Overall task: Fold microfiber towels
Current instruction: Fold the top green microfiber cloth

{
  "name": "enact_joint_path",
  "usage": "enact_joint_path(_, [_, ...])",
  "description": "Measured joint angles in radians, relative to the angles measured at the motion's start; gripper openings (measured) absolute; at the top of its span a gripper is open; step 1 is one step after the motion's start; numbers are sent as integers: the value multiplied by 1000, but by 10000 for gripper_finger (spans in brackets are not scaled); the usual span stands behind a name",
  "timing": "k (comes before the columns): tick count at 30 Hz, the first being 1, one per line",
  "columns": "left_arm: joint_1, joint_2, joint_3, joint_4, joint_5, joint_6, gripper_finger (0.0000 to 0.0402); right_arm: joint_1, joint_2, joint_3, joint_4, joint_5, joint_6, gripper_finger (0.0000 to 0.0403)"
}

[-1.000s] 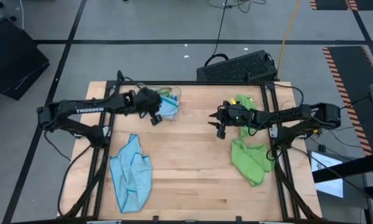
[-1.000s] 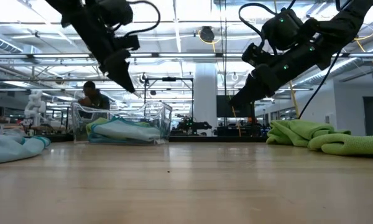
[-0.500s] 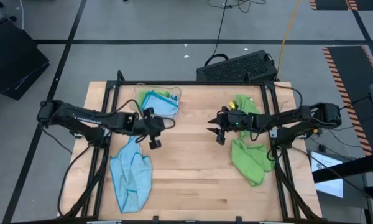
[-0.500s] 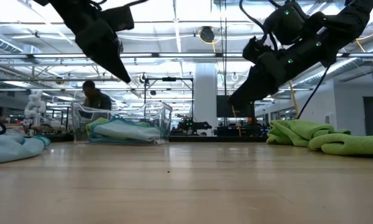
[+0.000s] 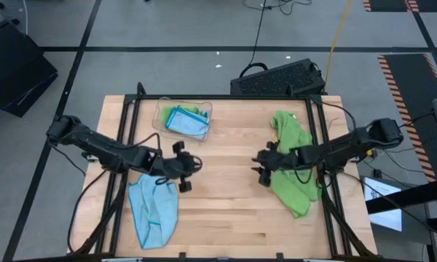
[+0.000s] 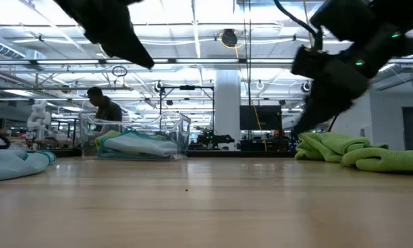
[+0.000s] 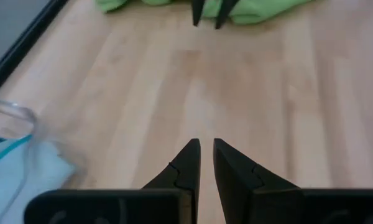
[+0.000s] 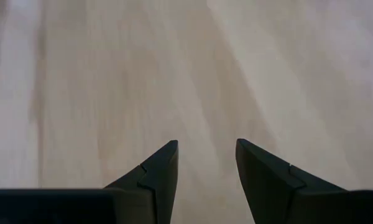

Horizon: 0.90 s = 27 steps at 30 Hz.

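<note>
A crumpled light blue microfiber towel [image 5: 154, 211] lies flat on the table's near left, also seen in the low view [image 6: 14, 162]. On the right side a lime green towel [image 5: 291, 171] lies bunched up [image 6: 358, 153]. My left gripper [image 5: 193, 166] hangs in the air just past the blue towel's far end, pointing toward the table's right; its fingers [image 7: 205, 144] are nearly together with nothing between them. My right gripper [image 5: 256, 161] hovers at the green towel's left edge, open over bare wood [image 8: 206, 146].
A clear plastic tray [image 5: 183, 118] with folded blue and green cloths stands at the far left of centre [image 6: 138, 138]. Bare wood lies between the two grippers. A dark case [image 5: 280, 76] sits beyond the far edge. A person [image 6: 104, 110] shows in the room behind.
My left gripper has swung from above the tray toward the table's near edge, ending beside the blue towel's far end. My right gripper has swung toward the near edge along the green towel's left side and has turned. Both towels lie as before.
</note>
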Motion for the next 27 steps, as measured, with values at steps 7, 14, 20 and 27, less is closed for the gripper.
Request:
enact_joint_path(7, [-130,98,3,157,-107,-5,47,178,-138,8,-463,255,254,155])
enact_joint_path(14, [-153,181,0,281,-91,29,47,270,-198,-6,-664,397,370,155])
enact_joint_path(20, [-147,193,1,299,-86,0,47,278,-198,-72,-699,481,418,155])
enact_joint_path(27, [-168,193,1,298,-92,0,47,240,-197,-146,-699,577,455,155])
